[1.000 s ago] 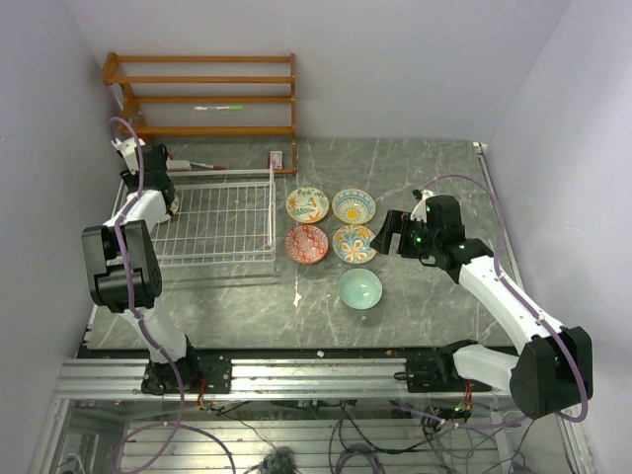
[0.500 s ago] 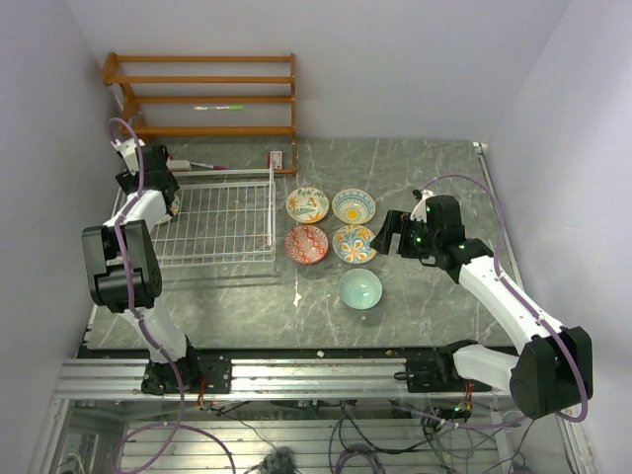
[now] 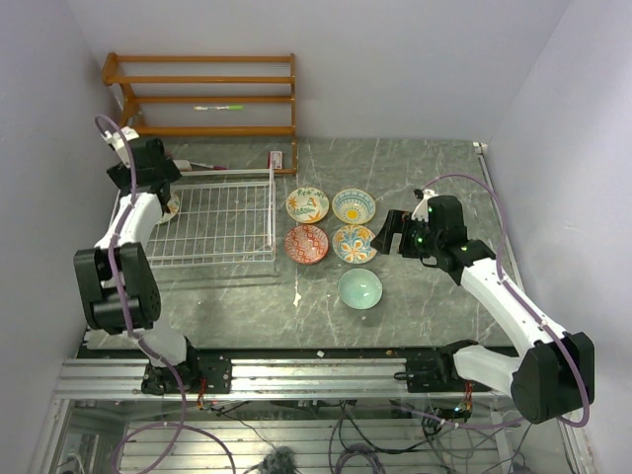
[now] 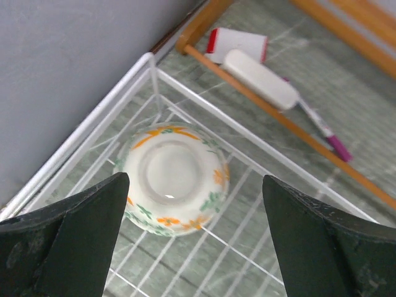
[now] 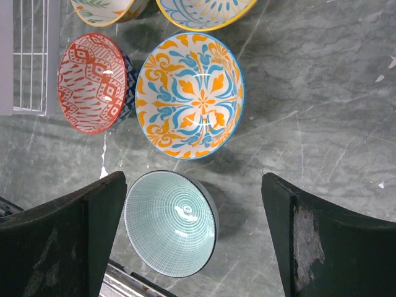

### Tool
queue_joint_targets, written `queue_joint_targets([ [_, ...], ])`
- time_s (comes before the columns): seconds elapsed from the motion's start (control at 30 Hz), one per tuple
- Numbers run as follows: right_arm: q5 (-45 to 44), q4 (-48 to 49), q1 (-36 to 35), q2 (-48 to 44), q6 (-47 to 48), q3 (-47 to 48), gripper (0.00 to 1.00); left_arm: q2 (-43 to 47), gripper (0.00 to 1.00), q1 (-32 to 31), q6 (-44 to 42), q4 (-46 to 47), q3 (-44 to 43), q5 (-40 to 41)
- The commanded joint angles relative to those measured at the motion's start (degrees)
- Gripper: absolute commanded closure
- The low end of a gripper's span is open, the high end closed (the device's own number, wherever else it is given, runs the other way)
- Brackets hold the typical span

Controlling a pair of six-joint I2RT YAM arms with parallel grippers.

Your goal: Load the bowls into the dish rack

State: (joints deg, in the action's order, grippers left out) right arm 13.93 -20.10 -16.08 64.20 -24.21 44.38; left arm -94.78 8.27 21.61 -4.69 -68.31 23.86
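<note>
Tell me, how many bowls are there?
6. An upside-down bowl in the far left corner of the dish rack. Right of it on the table, in a square: yellow bowl, blue-patterned bowl, red bowl, orange-blue bowl. Nearer the front, the teal bowl. None seems hidden.

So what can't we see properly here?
- Bowl in the rack: upside down in the left wrist view, inside hidden; left arm covers most of it in the top view.
- Two far bowls, right wrist view: cut by the top edge.
- Thin thing on the shelf, top view: too small to tell.
</note>
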Motion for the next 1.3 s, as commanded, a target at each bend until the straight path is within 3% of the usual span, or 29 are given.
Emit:
queue_joint_targets([
  [0.0, -0.6, 0.5, 0.4, -0.8, -0.9, -0.6, 0.09, 8.0, 0.01, -3.8, 2.0, -1.1, 1.4, -5.6],
  [0.1, -0.8, 1.0, 0.4, -0.2, -1.7, -0.4, 0.08, 13.6, 0.01, -8.3, 0.8, -0.4, 3.5, -9.3],
  [0.2, -2.5, 1.2, 0.4, -0.9, -2.7, 0.1, 0.08, 18.9, 0.01, -17.4, -1.2, 1.6, 6.9, -11.8],
  [0.5, -11.3, -0.8, 0.4, -3.0, -4.1, 2.8, 0.08, 28.0, 0.01, -40.0, -7.5, 1.1, 13.8, -12.1],
  [0.7, -15.2, -2.5, 0.5, -5.5, -5.4, 3.7, 0.07, 27.3, 0.03, -52.5, -10.2, 1.7, 15.7, -11.6],
  [0.83, -16.2, -3.0, 0.6, -6.1, -5.2, 3.5, 0.07, 21.1, 0.05, -60.2, -12.4, 0.0, 13.6, -7.0],
  [1.07, -14.8, -3.0, 0.8, -6.0, -5.2, 3.0, 0.07, 7.0, 0.11, -62.5, -17.1, -0.9, 9.1, -5.0],
  [1.27, -15.0, -2.7, 1.0, -5.9, -4.4, 2.6, 0.06, 0.5, 0.16, -62.3, -17.5, 1.8, 9.0, -6.6],
])
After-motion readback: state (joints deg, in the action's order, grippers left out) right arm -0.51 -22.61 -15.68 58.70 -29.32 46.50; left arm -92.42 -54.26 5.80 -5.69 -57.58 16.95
